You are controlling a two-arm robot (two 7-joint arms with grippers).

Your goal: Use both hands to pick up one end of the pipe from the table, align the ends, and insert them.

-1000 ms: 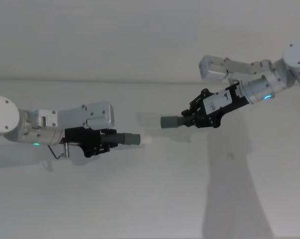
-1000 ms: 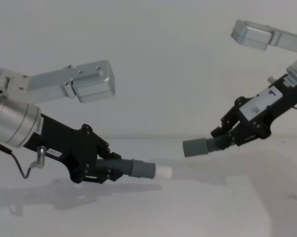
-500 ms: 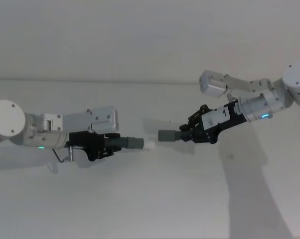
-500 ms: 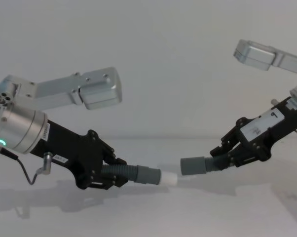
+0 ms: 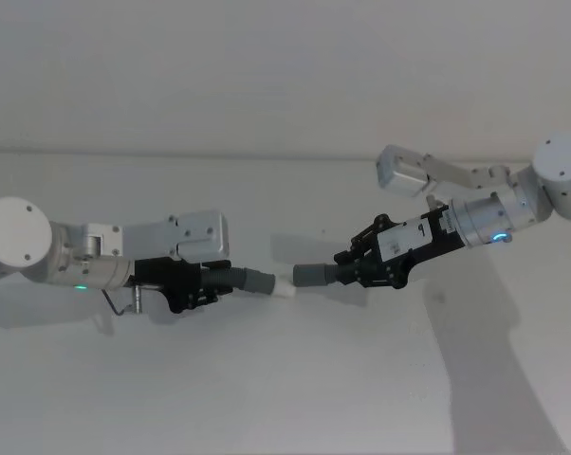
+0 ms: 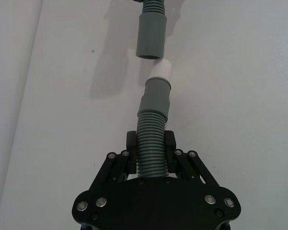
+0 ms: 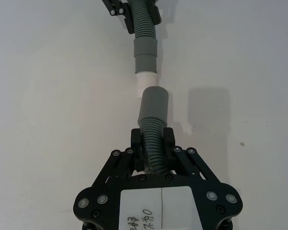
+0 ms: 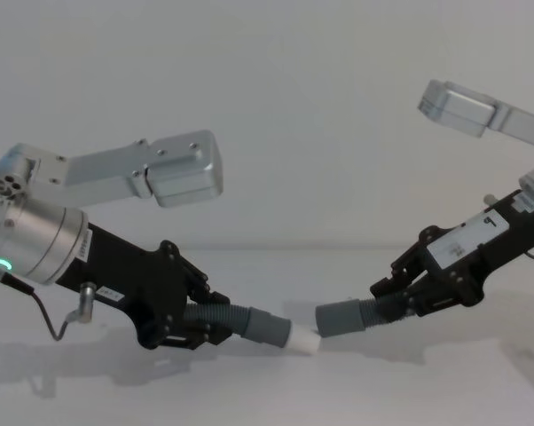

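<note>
Above the table (image 5: 285, 398), cuffs (image 8: 270, 329) end-to-end, tip-to-mouth.

The worktop (image 5: 285, 379) is bare all around, so there is lots of room in front of and behind the two arms. The only things in the way are in the middle. The left gripper (image 5: 212, 279) and the right gripper (image 5: 350, 268) face each other there, each with its fingers closed on a ribbed hose. The white tip (image 8: 304, 338) sits right at the mouth of the plain grey cuff (image 8: 338, 317). Nothing could pass between them.
</note>
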